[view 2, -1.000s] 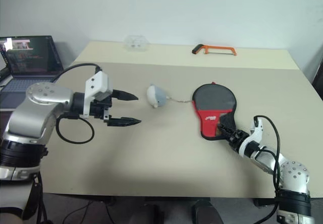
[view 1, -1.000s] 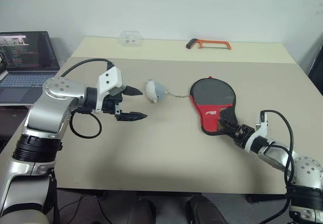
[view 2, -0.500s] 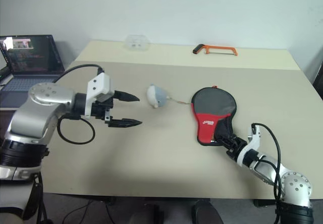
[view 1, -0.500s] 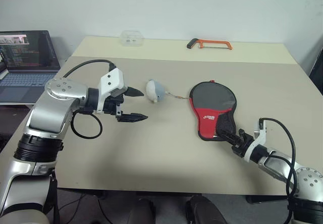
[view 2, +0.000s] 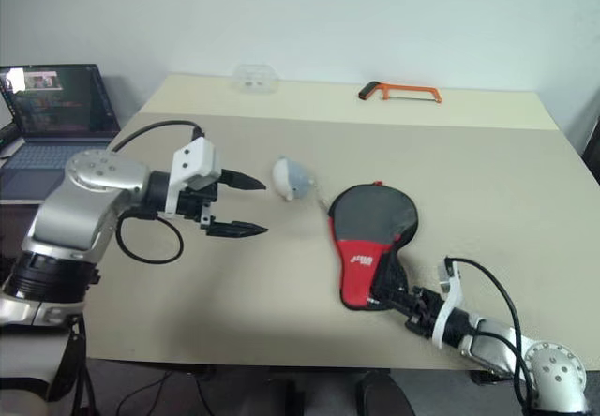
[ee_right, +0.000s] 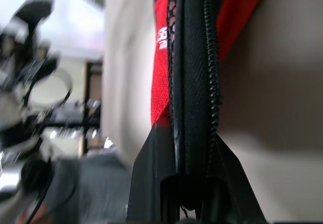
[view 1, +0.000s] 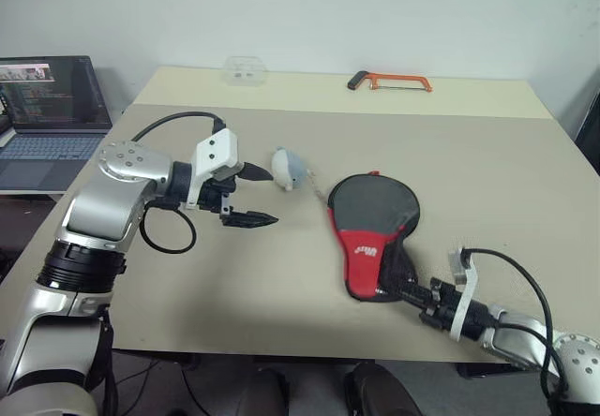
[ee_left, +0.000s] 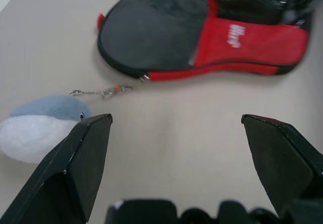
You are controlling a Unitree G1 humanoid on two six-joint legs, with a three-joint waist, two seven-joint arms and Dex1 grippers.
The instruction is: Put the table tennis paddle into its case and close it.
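The case (view 1: 370,229) lies flat on the table, black and red with a white logo, its narrow end toward the near edge. Its round part shows a dark glossy face; I cannot tell whether that is the table tennis paddle behind clear plastic. My right gripper (view 1: 412,291) is shut on the narrow end, and the right wrist view shows the zip edge (ee_right: 212,57) clamped between the fingers. My left gripper (view 1: 267,196) hovers open left of the case, with bare table between its fingers (ee_left: 86,153).
A small light-blue and white plush toy (view 1: 289,168) lies by the left gripper's upper fingertip, joined to the case by a thin chain (ee_left: 101,91). An orange hacksaw (view 1: 389,81) and a clear plastic box (view 1: 244,69) sit at the far edge. A laptop (view 1: 47,107) stands left of the table.
My right gripper has shut on the case's narrow end and dragged the case left and toward the near edge, turning it slightly. The left gripper stays in place, open.
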